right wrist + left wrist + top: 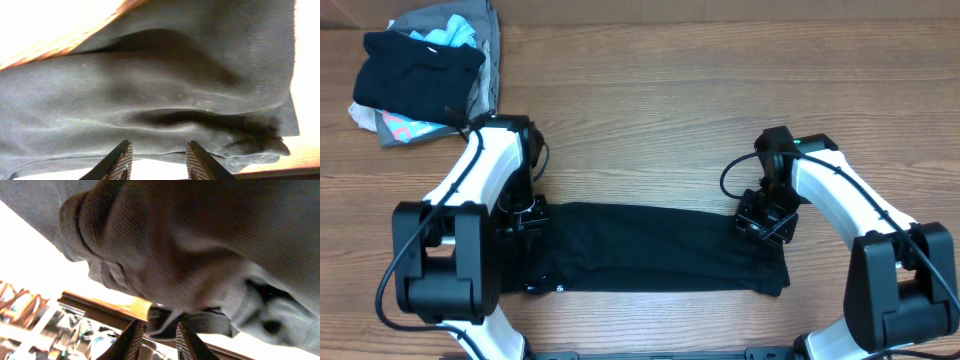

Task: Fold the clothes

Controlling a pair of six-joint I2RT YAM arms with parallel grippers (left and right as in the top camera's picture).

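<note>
The clothes (650,250), a black T-shirt, lie as a long strip across the table's middle, with a small white logo (560,289) near the front left corner. My left gripper (525,220) is at the strip's left end. In the left wrist view it (160,327) stands narrow, just short of a dark fold of the shirt (200,255), which bunches above the fingers. My right gripper (763,218) is at the right end's far edge. In the right wrist view it (159,146) stands open, with the shirt's hem (160,152) crossing between the fingertips and the fabric (150,90) spread beyond.
A heap of mixed garments (425,65), black, grey, light blue and pink, sits at the back left corner of the wooden table (650,120). Both arm bases stand at the front edge, left (435,260) and right (900,280).
</note>
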